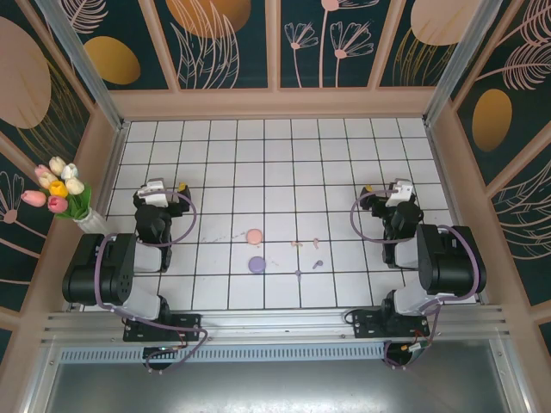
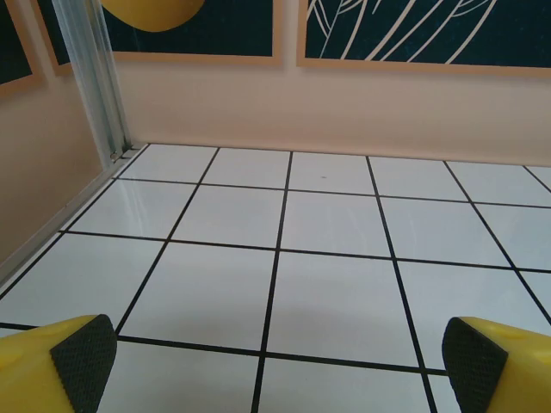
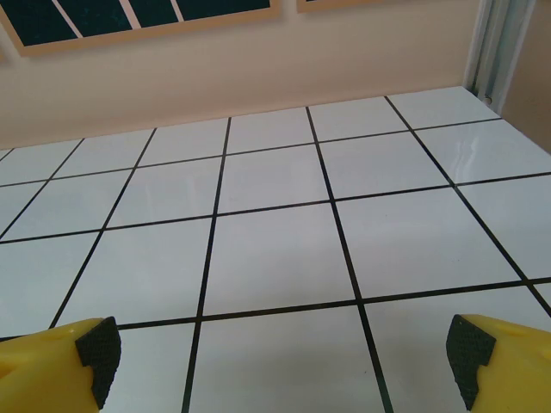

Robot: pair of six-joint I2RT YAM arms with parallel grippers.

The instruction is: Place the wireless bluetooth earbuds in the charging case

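Four tiny earbuds lie on the tiled floor near the centre of the top view: two pale pink earbuds (image 1: 296,243) (image 1: 315,241) and two purple earbuds (image 1: 317,263) (image 1: 298,274). Just left of them sit a round pink charging case (image 1: 253,236) and a round purple charging case (image 1: 256,265), both lying flat. My left gripper (image 1: 160,188) (image 2: 280,361) is far to their left, open and holding nothing. Off to their right, my right gripper (image 1: 396,191) (image 3: 284,357) is also open with only bare tiles between its yellow fingers (image 3: 60,361).
Tall wooden walls (image 1: 275,105) enclose the white tiled floor (image 1: 275,163). A vase of tulips (image 1: 60,194) stands inside the left wall, near the left arm. Both wrist views look across bare tiles toward the back wall (image 2: 344,103).
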